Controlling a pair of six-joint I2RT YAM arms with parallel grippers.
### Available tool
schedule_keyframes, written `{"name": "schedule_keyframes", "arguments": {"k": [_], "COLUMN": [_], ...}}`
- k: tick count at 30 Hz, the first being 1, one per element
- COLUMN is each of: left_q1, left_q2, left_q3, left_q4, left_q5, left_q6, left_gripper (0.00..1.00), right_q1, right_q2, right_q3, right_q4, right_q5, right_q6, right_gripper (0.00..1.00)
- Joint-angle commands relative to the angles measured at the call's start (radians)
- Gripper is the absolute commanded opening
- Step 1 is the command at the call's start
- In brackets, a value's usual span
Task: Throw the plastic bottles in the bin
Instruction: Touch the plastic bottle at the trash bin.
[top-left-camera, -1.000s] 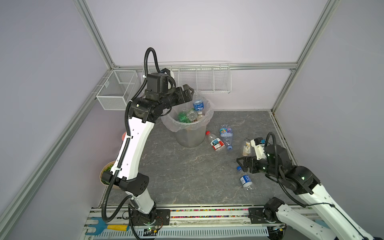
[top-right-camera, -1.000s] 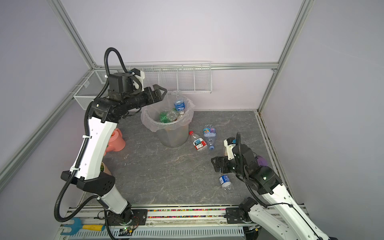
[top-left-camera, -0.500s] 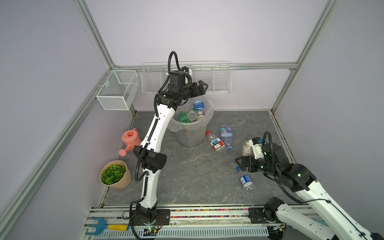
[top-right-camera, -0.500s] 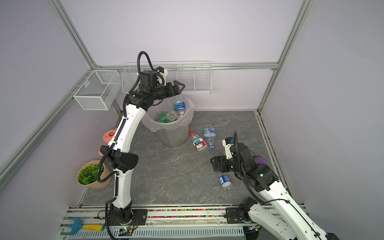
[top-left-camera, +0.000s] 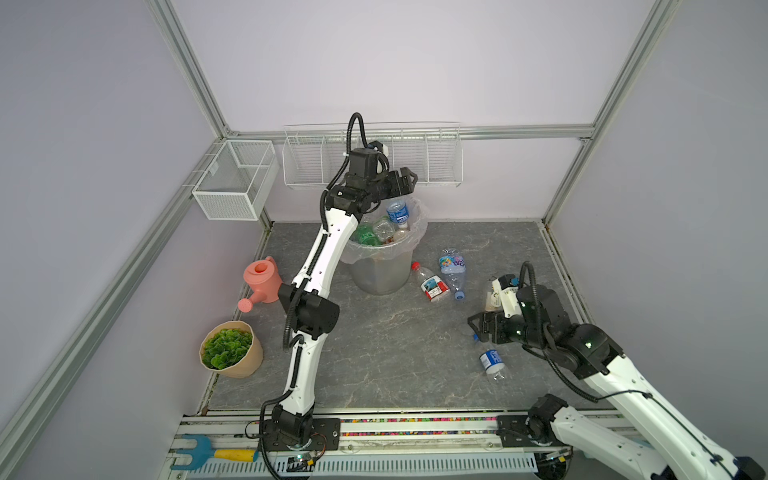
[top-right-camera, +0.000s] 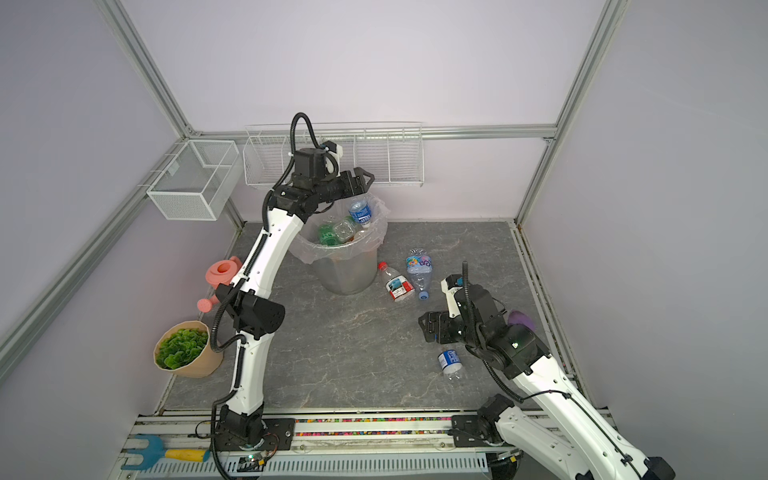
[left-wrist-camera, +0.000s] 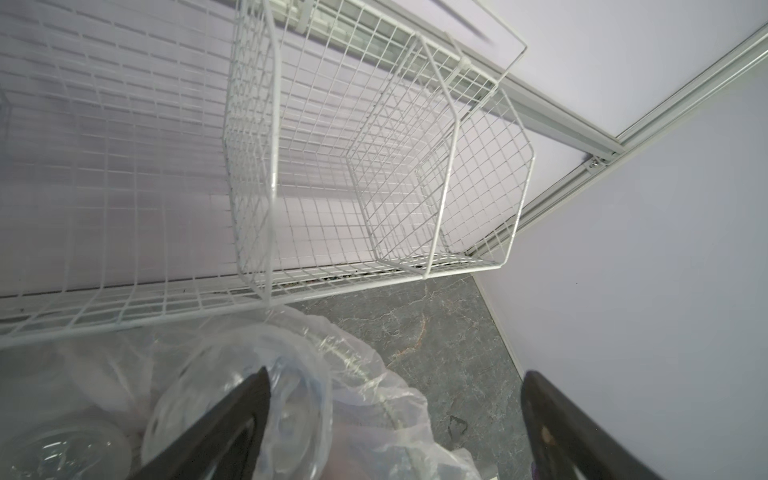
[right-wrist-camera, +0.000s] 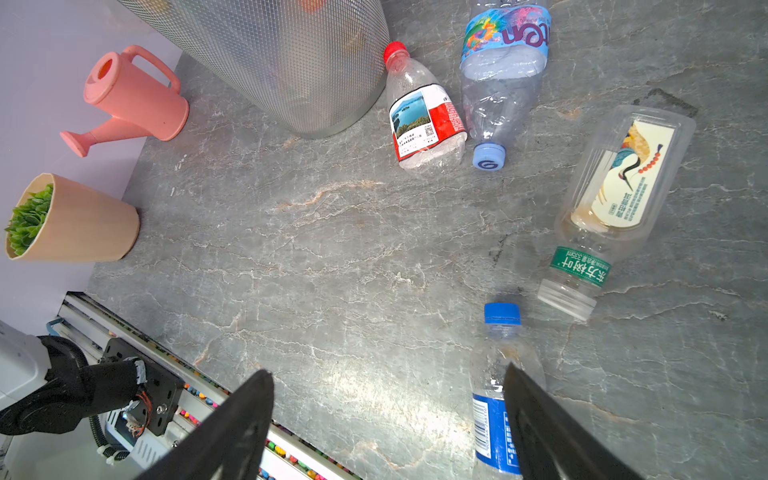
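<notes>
The grey bin (top-left-camera: 380, 272) (top-right-camera: 345, 272), lined with a clear bag (left-wrist-camera: 374, 395), holds several plastic bottles; a blue-labelled one (top-left-camera: 397, 212) (top-right-camera: 359, 212) stands on top. My left gripper (top-left-camera: 409, 180) (top-right-camera: 368, 178) (left-wrist-camera: 397, 376) hangs open and empty over the bin's far rim. On the floor lie a red-labelled bottle (top-left-camera: 432, 284) (right-wrist-camera: 424, 120), a colourful-labelled one (top-left-camera: 453, 268) (right-wrist-camera: 498, 83), a cream-labelled one (right-wrist-camera: 615, 191) and a blue-labelled one (top-left-camera: 492, 361) (right-wrist-camera: 494, 415). My right gripper (top-left-camera: 473, 326) (top-right-camera: 424, 328) (right-wrist-camera: 387, 371) is open above the floor, that last bottle beside one finger.
A pink watering can (top-left-camera: 264, 282) and a potted plant (top-left-camera: 230, 349) stand by the left wall. White wire baskets (top-left-camera: 237, 178) (left-wrist-camera: 374, 166) hang on the back and left walls, close behind my left gripper. The arms' rail (top-left-camera: 374, 428) runs along the front edge.
My left arm has swung its elbow away from the camera, and its open gripper has shifted slightly right over the bin. The right arm has barely moved.
</notes>
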Motion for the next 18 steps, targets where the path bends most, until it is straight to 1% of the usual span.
{"name": "schedule_keyframes", "arguments": {"k": [1, 4, 8, 12, 14, 18], "left_q1": [0.020, 0.042, 0.090, 0.112, 0.115, 0.111], "left_q2": [-0.081, -0.164, -0.242, -0.358, -0.410, -0.449], "left_q3": [-0.151, -0.295, -0.429, -0.573, -0.610, -0.585], "left_q4": [-0.008, 0.028, 0.032, 0.088, 0.114, 0.131], "left_q5": [-0.051, -0.093, -0.082, -0.124, -0.143, -0.112], "left_q6": [0.011, -0.009, -0.048, -0.059, -0.059, -0.061], "left_gripper": [0.94, 0.94, 0.92, 0.92, 0.92, 0.92], "right_q1": [-0.006, -0.006, -0.006, -0.005, -0.008, -0.007], "right_q2": [0.002, 0.001, -0.012, -0.026, -0.028, -0.024], "right_q3": [-0.047, -0.048, -0.043, -0.045, -0.044, -0.042], "right_q4": [0.026, 0.028, 0.021, 0.017, 0.017, 0.023], "right_q5": [0.002, -0.003, 0.004, 0.004, 0.001, -0.007], "right_q6": [-0.010, -0.008, -0.010, -0.008, -0.005, 0.000], "right_gripper": [0.89, 0.89, 0.89, 0.89, 0.89, 0.89]}}
